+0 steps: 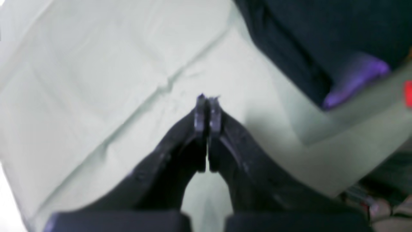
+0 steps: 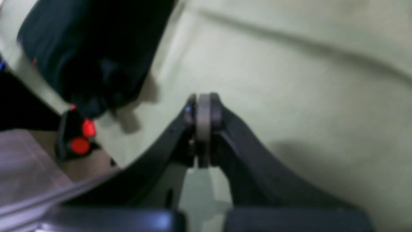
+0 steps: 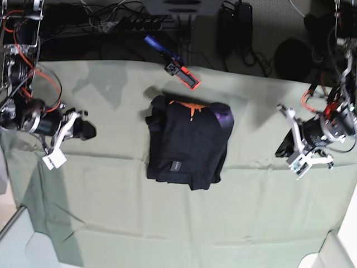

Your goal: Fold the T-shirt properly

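Note:
The black T-shirt [image 3: 187, 146] lies folded into a compact rectangle in the middle of the pale green sheet [image 3: 111, 195], with an orange bit and a purplish patch at its far edge and a small label near its front. My left gripper [image 3: 304, 164] hangs well off to the shirt's right, shut and empty. In the left wrist view its fingertips [image 1: 208, 100] press together over bare sheet, with the T-shirt [image 1: 305, 42] at the upper right. My right gripper [image 3: 54, 159] sits far left of the shirt, also shut and empty. Seen from its wrist, the right gripper [image 2: 203, 100] hovers over the sheet, the T-shirt [image 2: 96, 48] at the upper left.
A black tool with red parts and a blue handle [image 3: 177, 67] lies on the sheet's far edge behind the shirt. A round black disc [image 3: 293, 56] and cables sit beyond the sheet. Wrinkles run across the green sheet [image 1: 96, 80].

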Action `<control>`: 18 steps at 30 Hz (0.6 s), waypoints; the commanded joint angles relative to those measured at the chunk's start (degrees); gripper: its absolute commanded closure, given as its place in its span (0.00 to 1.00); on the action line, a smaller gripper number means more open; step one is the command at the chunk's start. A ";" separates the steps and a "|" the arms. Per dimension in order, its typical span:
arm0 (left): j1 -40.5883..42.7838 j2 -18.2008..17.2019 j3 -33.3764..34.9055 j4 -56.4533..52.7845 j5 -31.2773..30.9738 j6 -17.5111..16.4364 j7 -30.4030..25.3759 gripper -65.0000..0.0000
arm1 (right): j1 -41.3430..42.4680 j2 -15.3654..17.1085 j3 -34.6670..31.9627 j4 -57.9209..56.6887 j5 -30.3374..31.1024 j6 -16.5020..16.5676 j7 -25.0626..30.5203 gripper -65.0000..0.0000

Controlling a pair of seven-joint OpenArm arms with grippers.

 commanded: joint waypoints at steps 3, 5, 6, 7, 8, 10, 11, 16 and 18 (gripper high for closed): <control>4.20 -0.85 -3.91 3.21 -2.73 -1.77 0.59 1.00 | -2.95 1.27 1.95 4.42 0.70 4.79 0.85 1.00; 7.52 -0.85 -5.84 4.48 -2.86 -2.05 0.83 1.00 | -5.46 1.25 3.41 6.19 0.57 4.76 0.87 1.00; 9.05 -0.85 -6.80 5.09 -2.89 -2.14 1.03 1.00 | -6.60 1.22 4.28 6.91 0.57 4.76 0.87 1.00; 10.54 -0.85 -7.80 5.70 -2.89 -2.14 1.20 1.00 | -7.67 1.25 5.14 7.45 0.61 4.79 0.87 1.00; 11.98 -0.85 -8.85 6.36 -2.91 -2.14 1.25 1.00 | -8.74 1.22 6.01 7.85 0.63 4.76 0.87 1.00; 15.02 -0.85 -11.08 7.76 -3.76 -2.16 1.38 1.00 | -11.10 1.22 7.69 8.35 0.63 4.76 0.87 1.00; 16.55 -0.83 -12.24 8.57 -4.24 -2.47 1.57 1.00 | -12.39 1.22 8.44 8.57 0.66 4.76 0.87 1.00; 24.57 -0.50 -17.92 12.20 -6.21 -3.72 1.88 1.00 | -20.57 1.20 11.39 11.80 1.64 4.79 0.68 1.00; 28.20 -0.52 -19.85 13.05 -6.97 -4.35 2.10 1.00 | -24.15 1.20 12.33 13.81 1.64 4.79 0.68 1.00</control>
